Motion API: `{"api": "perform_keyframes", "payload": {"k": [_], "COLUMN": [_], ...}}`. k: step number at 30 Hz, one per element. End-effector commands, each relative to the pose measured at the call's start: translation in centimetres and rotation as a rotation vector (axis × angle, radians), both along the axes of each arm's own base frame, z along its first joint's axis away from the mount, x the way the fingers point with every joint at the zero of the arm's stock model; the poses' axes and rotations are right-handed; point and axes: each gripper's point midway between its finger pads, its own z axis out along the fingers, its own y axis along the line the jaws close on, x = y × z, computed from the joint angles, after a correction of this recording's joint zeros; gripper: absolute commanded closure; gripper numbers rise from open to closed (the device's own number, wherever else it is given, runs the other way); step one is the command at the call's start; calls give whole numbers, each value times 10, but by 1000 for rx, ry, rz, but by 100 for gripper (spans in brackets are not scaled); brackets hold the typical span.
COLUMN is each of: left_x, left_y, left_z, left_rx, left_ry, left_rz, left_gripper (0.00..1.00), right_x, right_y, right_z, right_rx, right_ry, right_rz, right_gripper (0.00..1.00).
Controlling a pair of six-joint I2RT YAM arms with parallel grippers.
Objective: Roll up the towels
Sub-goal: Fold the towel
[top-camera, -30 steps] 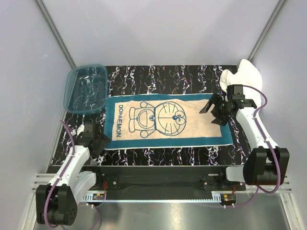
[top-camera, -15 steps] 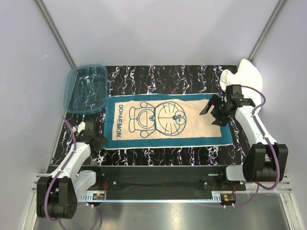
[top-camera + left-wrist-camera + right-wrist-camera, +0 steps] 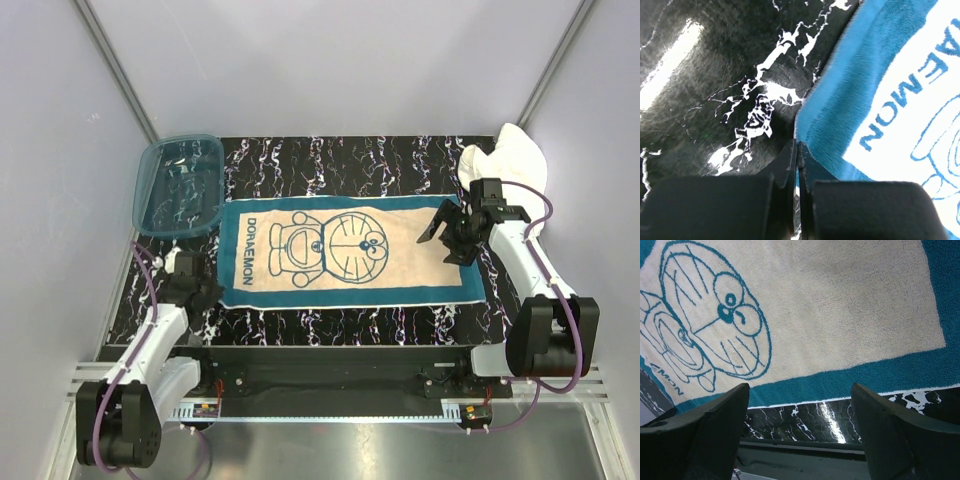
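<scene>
Where the towels are lying: printed towel is lying flat mid-table; white towel is sitting bunched at the far right corner.
Left gripper: jaws are pressing together at the printed towel's near left corner; whether any cloth is caught is unclear.
Right gripper: jaws are gaping wide, empty, hovering over that towel's right end.

You have bright, even overhead light. Left of the printed towel, white glare streaks the glossy tabletop; just below the towel's edge, the left gripper is blurred.
</scene>
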Motion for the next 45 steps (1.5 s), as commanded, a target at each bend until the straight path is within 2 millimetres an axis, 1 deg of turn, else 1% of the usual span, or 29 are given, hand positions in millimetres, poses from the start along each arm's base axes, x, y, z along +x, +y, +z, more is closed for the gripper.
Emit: {"api": "perform_keyframes", "payload": {"k": [1,2,3,4,5,6,7,8,10,11,12,15,17,18,19,20,21,23,24,25,27,28,31,33,34,36,37,41,45], "left_x": [21,22,24,26,28,28,29,29,32,34,36,41,42,44,45,47,48,50,50,52,52,53,54,54,55,54,55,55,55], "left_y": [0,0,-2,-2,-2,-5,-6,-7,-11,-19,-20,-26,-30,-26,-25,-32,-34,-32,-35,-33,-37,-37,-36,-37,-37,-36,-36,-36,-34], "left_z": [40,45,51,63,66,68,74,76,83,86,89,91,87,86,83,86,87,86,88,87,87,87,84,84,84,83,83,84,84], "left_rx": [22,26,24,37,41,31,29,22,-17,-55,-61,-68,-73,-73,-77,-115,-122,-125,-152,-159,-192,-208,-241,-257,-261,-263,-269,-268,-255], "left_ry": [-93,-95,-100,-97,-89,-81,-67,-62,-79,-95,-105,-98,-80,-81,-70,-84,-89,-87,-97,-99,-105,-107,-104,-105,-108,-108,-107,-110,-111], "left_rz": [-48,-55,-72,-94,-105,-125,-134,-135,-150,-182,-195,-257,-310,-307,-308,-338,-352,-354,-371,-369,-380,-386,-379,-382,-383,-380,-381,-381,-374], "left_gripper": [100,100,100,100,100,100,100,100,100,100,100,100,100,100,100,100,100,100,100,100,100,100,100,100,100,100,100,100,100], "right_x": [2,-1,-3,-5,-4,-11,-7,-11,-23,-29,-32,-48,-55,-59,-64,-68,-74,-81,-82,-82,-83,-81,-79,-85,-84,-87,-86,-86,-84], "right_y": [-8,-11,-19,-24,-28,-27,-39,-46,-65,-82,-89,-122,-132,-140,-142,-144,-150,-158,-160,-166,-165,-160,-154,-146,-145,-144,-144,-143,-142], "right_z": [2,1,-2,-4,1,-7,-5,-10,-28,-35,-39,-53,-57,-59,-61,-64,-66,-71,-74,-78,-83,-87,-95,-104,-104,-107,-109,-116,-123], "right_rx": [-45,-58,-96,-109,-100,-47,-20,-7,-45,-61,-53,-50,-61,-80,-93,-103,-123,-134,-121,-106,-92,-59,-23,2,4,-4,-5,0,10], "right_ry": [-8,-1,8,16,-13,6,-27,-13,58,86,108,165,181,194,214,230,246,260,263,264,287,298,300,317,309,320,318,328,338], "right_rz": [-33,-44,-85,-115,-144,-176,-237,-272,-353,-422,-464,-614,-654,-686,-697,-709,-738,-777,-786,-809,-818,-815,-831,-830,-830,-829,-828,-823,-808], "right_gripper": [11,11,11,11,11,11,11,11,11,10,10,11,11,11,12,12,12,12,14,16,20,29,32,34,37,37,41,46,66]}}
